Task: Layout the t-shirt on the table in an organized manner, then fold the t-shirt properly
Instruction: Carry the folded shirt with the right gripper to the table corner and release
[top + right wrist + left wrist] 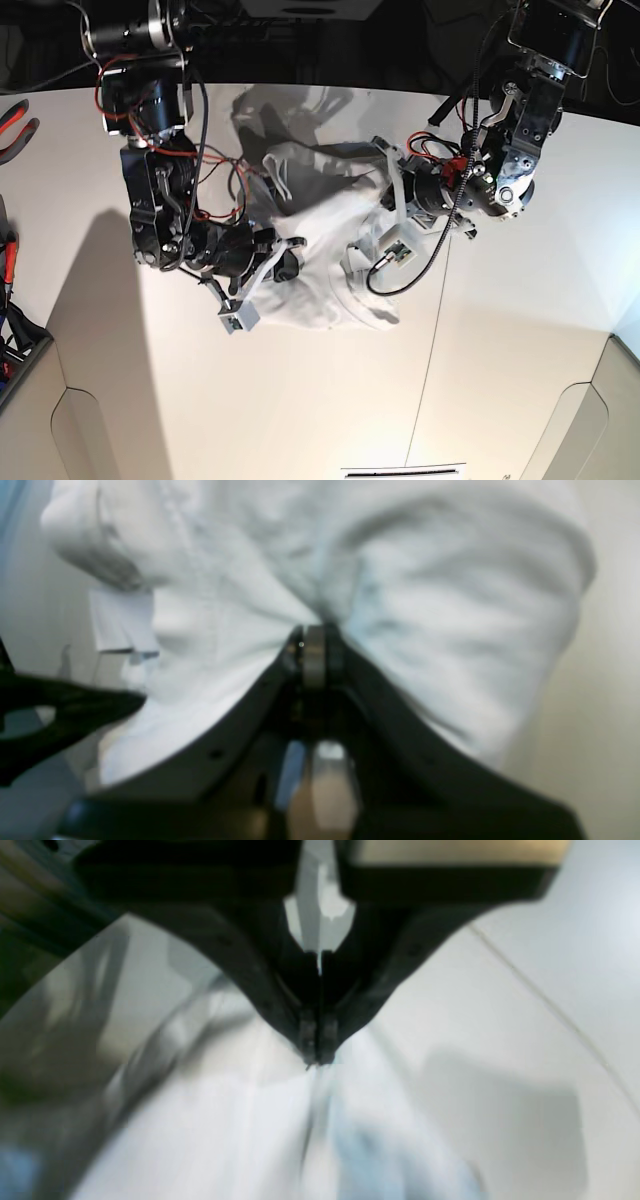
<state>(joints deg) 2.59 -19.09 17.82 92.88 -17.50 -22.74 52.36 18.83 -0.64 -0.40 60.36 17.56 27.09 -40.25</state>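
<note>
White cotton t-shirt [330, 235], soft, creased, bunching midair above table [520, 350]; left gripper [316, 1060] and right gripper [314, 635] both pinching cloth.

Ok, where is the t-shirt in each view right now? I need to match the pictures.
Left wrist: the t-shirt fills the lower middle, pinched in the left gripper.
Right wrist: it fills the upper frame, bunched into the right gripper.
Base: crumpled at centre, between both arms.
Shared landmark: the table seam, seen in the left wrist and base views.
</note>
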